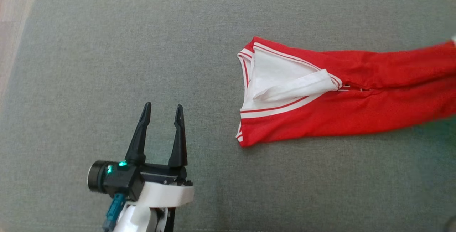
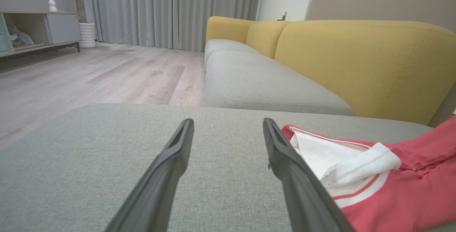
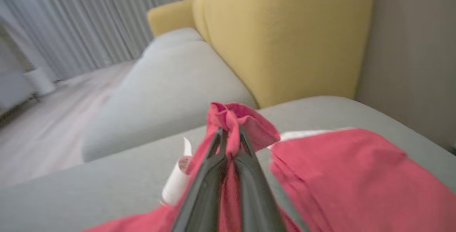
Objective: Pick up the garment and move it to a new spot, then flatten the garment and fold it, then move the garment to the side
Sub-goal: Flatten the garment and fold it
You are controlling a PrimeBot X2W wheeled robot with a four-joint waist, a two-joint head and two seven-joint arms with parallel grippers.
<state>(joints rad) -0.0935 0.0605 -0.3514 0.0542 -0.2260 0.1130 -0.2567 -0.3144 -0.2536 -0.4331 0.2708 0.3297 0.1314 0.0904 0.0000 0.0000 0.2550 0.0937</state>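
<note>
Mid pick-up: pinches the red garment [image 1: 338, 107] in the right end effector [image 3: 229, 133], with the left end effector [image 1: 163, 106] wide open. Probably needs lifting toward a new spot.

garment [image 3: 338, 175]: red with white trim, lying across the grey cushion [image 3: 71, 196] (picture blurred, edges soft)
right gripper [image 3: 231, 134]: fingers pinched together on a bunched fold of the red cloth, which pokes up past the tips
behind: yellow backrest [image 3: 278, 36], grey curtains [image 3: 89, 21]
</note>
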